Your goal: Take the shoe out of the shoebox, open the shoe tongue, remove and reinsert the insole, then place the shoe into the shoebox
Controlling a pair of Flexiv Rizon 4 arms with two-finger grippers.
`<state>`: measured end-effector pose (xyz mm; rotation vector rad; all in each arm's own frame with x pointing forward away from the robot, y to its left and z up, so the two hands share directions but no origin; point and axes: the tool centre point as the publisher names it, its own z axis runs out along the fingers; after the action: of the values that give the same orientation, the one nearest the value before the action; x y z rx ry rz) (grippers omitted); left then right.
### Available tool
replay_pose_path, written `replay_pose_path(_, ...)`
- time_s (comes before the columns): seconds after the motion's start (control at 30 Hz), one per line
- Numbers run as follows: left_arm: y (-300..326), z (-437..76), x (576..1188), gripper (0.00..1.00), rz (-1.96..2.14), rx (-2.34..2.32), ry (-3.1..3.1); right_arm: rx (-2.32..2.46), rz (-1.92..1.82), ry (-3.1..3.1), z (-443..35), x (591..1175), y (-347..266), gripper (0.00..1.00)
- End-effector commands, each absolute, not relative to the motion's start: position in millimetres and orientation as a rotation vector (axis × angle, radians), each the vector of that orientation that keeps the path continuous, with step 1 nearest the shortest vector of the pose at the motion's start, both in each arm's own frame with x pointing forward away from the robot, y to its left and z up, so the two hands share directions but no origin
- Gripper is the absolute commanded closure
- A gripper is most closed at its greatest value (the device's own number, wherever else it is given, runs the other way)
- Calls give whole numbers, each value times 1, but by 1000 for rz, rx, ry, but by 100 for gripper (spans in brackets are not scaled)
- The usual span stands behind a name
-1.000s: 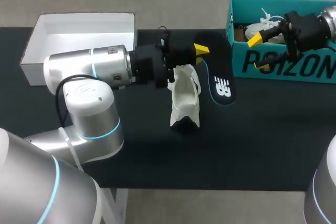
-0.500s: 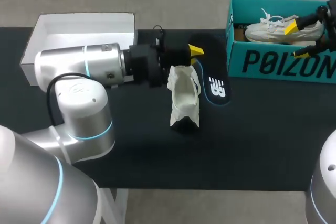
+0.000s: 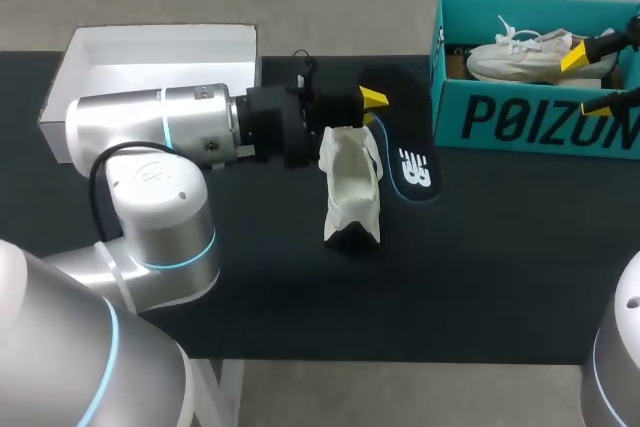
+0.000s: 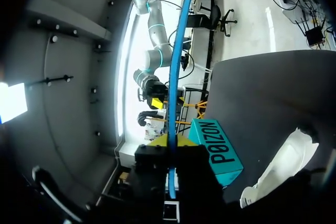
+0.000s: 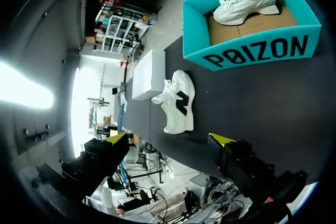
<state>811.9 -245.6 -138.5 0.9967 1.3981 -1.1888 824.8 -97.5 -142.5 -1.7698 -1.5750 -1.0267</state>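
Note:
A white shoe stands upright in the middle of the black table, also visible as the shoe ahead of my right gripper and the shoe beside my left. My left gripper is shut on the end of the black, blue-edged insole, just right of the shoe; the insole shows edge-on between its fingers. The teal shoebox at the back right holds a second white shoe. My right gripper is open at the box's right end, empty.
An open white box sits at the back left behind my left arm, seen also as the white box beyond the shoe. The teal shoebox stands to the upper right of the shoe in the right wrist view.
My right gripper has drawn back to the right, from over the shoebox to its right end. My left gripper shifted slightly left with the insole, then stayed still.

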Motion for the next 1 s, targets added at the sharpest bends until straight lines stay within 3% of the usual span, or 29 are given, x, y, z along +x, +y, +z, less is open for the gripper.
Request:
replay_pose_path(0.03,-248,-138,812,100,-1185,997,1402,-1791,-1052,-1569,-143,821,-96,0)
replay_pose_path(0.33,-248,-138,812,100,-1185,997,1402,-1791,-1052,-1569,-143,821,-96,0)
replay_pose_path(0.67,-213,-188,785,100,-1296,981,1809,-1791,-1052,-1569,-143,821,-96,0)
replay_pose_path(1.0,-187,-183,755,100,-1537,1024,2107,-1791,-1052,-1569,-143,821,-96,0)
